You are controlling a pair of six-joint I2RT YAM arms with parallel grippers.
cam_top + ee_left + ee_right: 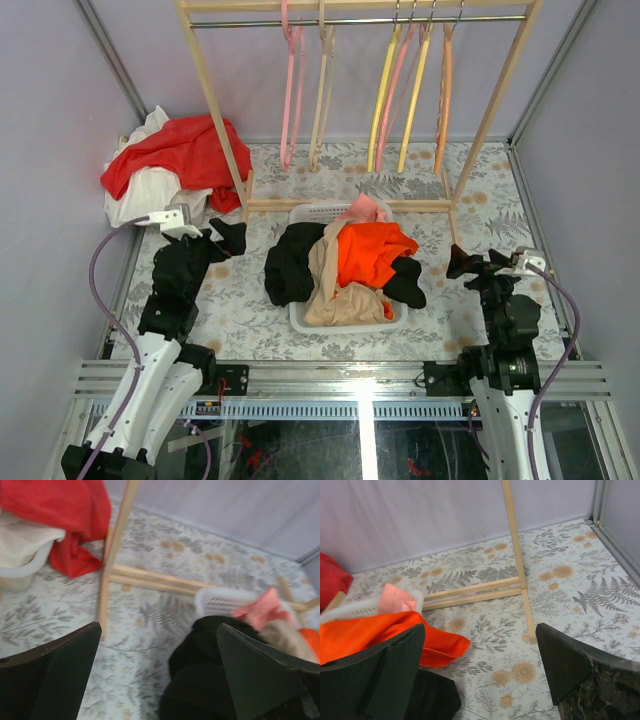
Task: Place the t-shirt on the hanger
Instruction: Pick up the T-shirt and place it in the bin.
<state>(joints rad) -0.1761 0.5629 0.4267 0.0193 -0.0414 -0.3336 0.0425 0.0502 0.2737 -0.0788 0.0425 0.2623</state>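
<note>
— How is the scene lit?
— Bright, even light is cast from above. Shadows on the surface [240, 300] are kept soft, and glare is caught on the metal rail [365, 385].
— And sharpness?
— The left wrist view is smeared, most at the pink cloth [260, 611], and the left jaws are reduced to dark shapes. The right wrist view is rendered sharper.

L end effector [228, 238] & R end effector [463, 263]: both jaws wide open, empty; arms folded low, tips facing inward.
</note>
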